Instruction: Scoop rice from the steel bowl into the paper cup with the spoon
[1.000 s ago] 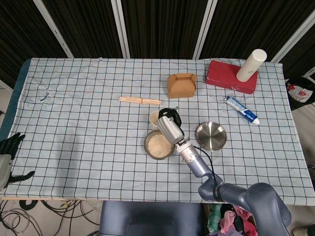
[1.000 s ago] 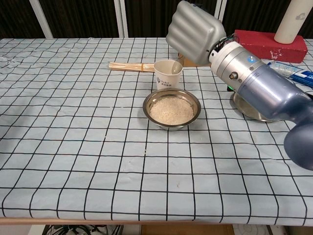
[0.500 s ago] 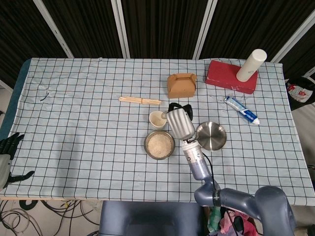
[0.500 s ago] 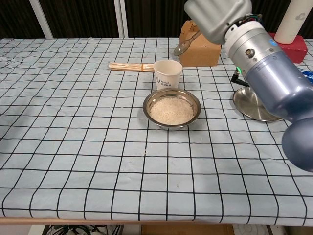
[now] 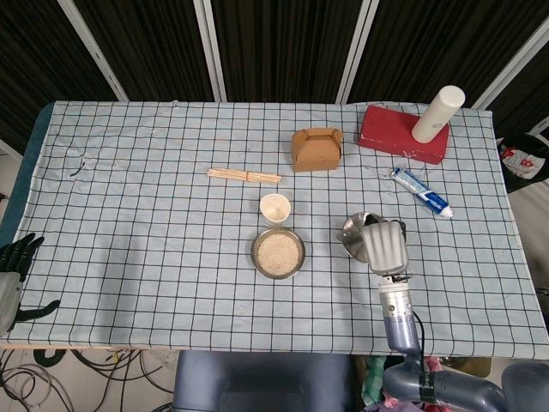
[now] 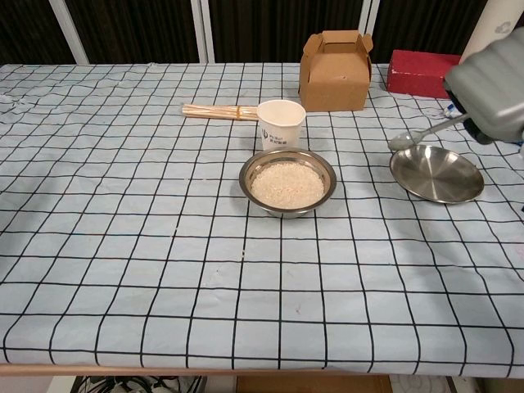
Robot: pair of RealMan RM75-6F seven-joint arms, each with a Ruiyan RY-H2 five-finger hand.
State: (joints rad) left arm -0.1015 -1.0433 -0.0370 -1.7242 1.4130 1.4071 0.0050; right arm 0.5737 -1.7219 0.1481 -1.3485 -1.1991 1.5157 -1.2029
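Since the earlier frame, our right hand (image 6: 491, 86) swung from the paper cup (image 6: 281, 123) toward the steel plate (image 6: 436, 173); fingers gripped the spoon (image 6: 417, 136), seemingly emptied, steel bowl (image 6: 287, 182) leftward; left hand (image 5: 15, 273) idle, fingers spread.

chopsticks (image 5: 244, 176) | cardboard box (image 5: 316, 148) | red block (image 5: 403, 133) — white bottle (image 5: 437, 113) on it | toothpaste tube (image 5: 422, 191) | steel plate (image 6: 435, 173)
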